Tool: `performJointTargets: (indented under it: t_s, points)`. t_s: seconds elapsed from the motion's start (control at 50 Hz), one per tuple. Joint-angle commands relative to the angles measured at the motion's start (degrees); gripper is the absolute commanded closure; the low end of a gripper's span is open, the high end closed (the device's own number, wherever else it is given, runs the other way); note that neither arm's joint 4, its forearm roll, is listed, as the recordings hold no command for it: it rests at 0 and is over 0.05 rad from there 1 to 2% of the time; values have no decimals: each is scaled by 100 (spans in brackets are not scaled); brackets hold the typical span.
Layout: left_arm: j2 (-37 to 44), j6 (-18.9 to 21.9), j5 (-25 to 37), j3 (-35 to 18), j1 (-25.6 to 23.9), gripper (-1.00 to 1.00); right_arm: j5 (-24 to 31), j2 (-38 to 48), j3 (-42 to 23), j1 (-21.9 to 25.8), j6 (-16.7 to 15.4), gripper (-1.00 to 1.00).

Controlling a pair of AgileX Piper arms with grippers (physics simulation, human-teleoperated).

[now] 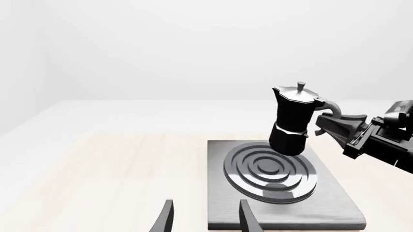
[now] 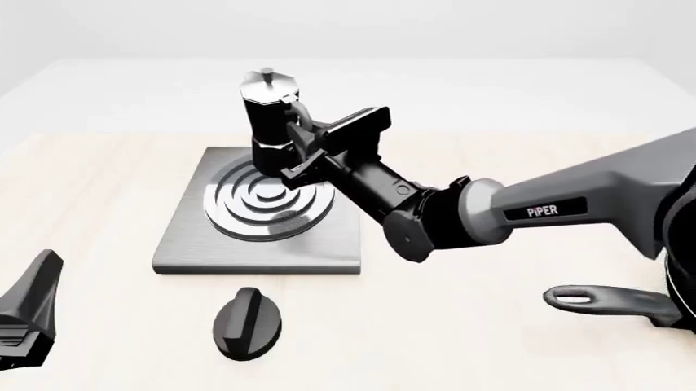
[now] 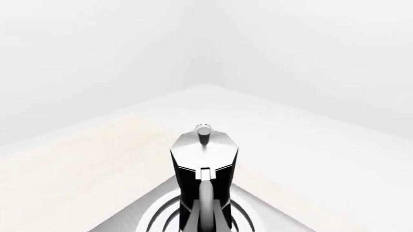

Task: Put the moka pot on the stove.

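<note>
While the right gripper (image 2: 306,152) has its jaws clamped on the curved handle, the moka pot (image 2: 270,122) hangs upright just above the ring burner (image 2: 266,202) of the stove (image 2: 196,244), its base off the metal in the left wrist view. The stove lies toward the table's (image 2: 490,326) far left. The left gripper (image 1: 203,217) waits at the near left edge, jaws apart. A black oval knob (image 2: 247,322) lies just nearer than the stove, and a pan handle (image 2: 609,301) shows by the right edge.
</note>
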Motion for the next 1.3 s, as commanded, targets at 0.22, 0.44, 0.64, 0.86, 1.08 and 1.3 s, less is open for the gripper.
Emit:
performJointTargets:
  t_s: [0.22, 0.44, 0.64, 0.86, 1.08, 1.3]
  points:
    - [0, 0, 0, 0, 0, -100, 48, 176, -292, 111, 76, 100]
    - [0, 0, 0, 0, 0, -100, 98, 285, -364, 123, 108, 100]
    - [0, 0, 0, 0, 0, -100, 203, 413, -453, 119, 120, 100]
    - [0, 0, 0, 0, 0, -100, 279, 471, -493, 121, 123, 100]
    - [0, 0, 0, 0, 0, -100, 345, 509, -511, 114, 117, 100]
    - [0, 0, 0, 0, 0, -100, 438, 579, -571, 122, 135, 100]
